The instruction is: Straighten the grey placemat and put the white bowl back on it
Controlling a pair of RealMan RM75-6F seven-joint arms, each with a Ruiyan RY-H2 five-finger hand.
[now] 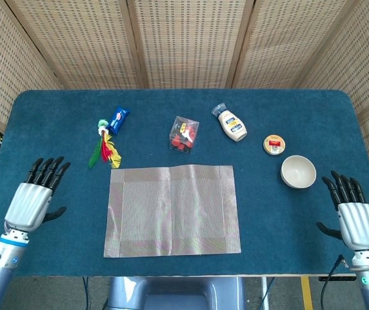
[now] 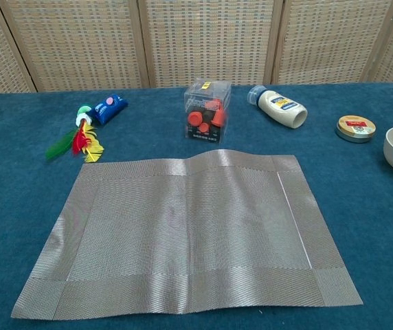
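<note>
Grey woven placemat (image 1: 172,210) lies flat and square to the table edge near the front centre of the blue table (image 1: 42,129). Chest view shows a slight ripple along its far edge, otherwise spread out. I judge the straightening step done, or near enough.

White bowl (image 1: 299,171) sits off the mat, well to its right, upright on the cloth, just in front of a small round tin (image 1: 274,144). That half of the task is not yet done.

My left hand (image 1: 33,198) hovers over the table's left front, well apart from the mat, fingers spread, holding nothing. My right hand (image 1: 351,214) is at the right front corner, fingers extended and apart, empty, near the bowl but not touching it. Neither hand shows in the chest view.

Other items along the far side: a mayonnaise bottle (image 1: 231,123) on its side, a clear box of red pieces (image 1: 184,134), a blue packet (image 1: 119,119), a feathered toy (image 1: 104,148). None are on the mat.

Left to do, as I read it: right hand takes the bowl and carries it left onto the mat's middle.
</note>
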